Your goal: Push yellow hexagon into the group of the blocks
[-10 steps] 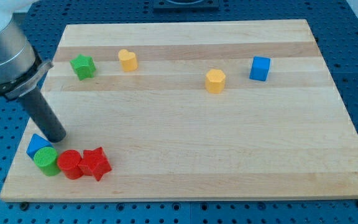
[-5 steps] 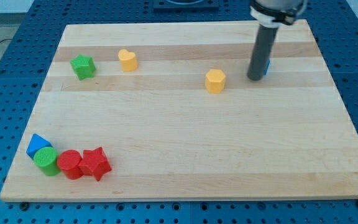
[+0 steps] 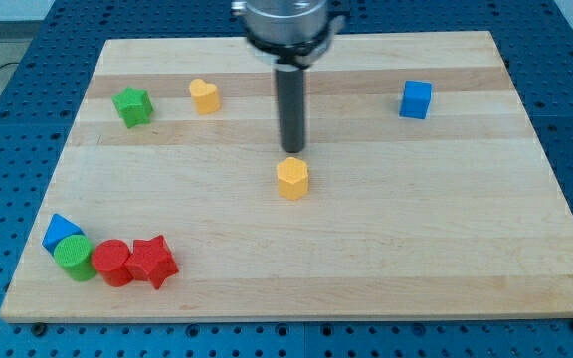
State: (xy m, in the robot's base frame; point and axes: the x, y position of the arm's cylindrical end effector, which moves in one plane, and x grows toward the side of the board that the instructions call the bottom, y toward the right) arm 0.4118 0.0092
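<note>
Unmarked wooden board (image 3: 366, 249), yellow hexagon (image 3: 292, 178)

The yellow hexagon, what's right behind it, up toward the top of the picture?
Right behind the yellow hexagon stands my tip, touching or nearly touching its top edge. The dark rod covers a strip of the wooden board behind it, so nothing can be seen there.
</note>
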